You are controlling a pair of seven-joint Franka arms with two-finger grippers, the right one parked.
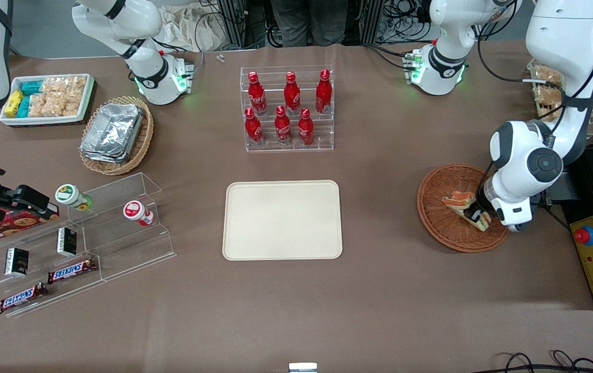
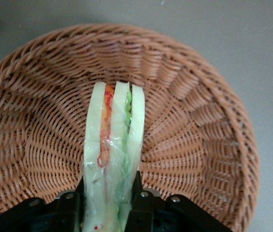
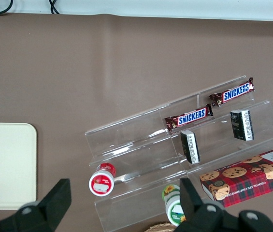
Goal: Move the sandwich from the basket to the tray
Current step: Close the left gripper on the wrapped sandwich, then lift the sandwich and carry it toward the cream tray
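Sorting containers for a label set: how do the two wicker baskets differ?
The round basket is reddish-brown, holding the sandwich with the claw shut on it. The oval basket is paler tan, holding stacked foil containers. Both are shallow woven wicker.

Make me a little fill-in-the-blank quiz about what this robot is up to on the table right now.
1. The hand is closed on the ____, its fingers pressing both sides.
2. The sandwich is over the round wicker ____.
3. The cream tray has ____ on it.
4. The clear rack farther from the front camera than the tray holds ____ red bottles.

Missing words: sandwich; basket; nothing; six
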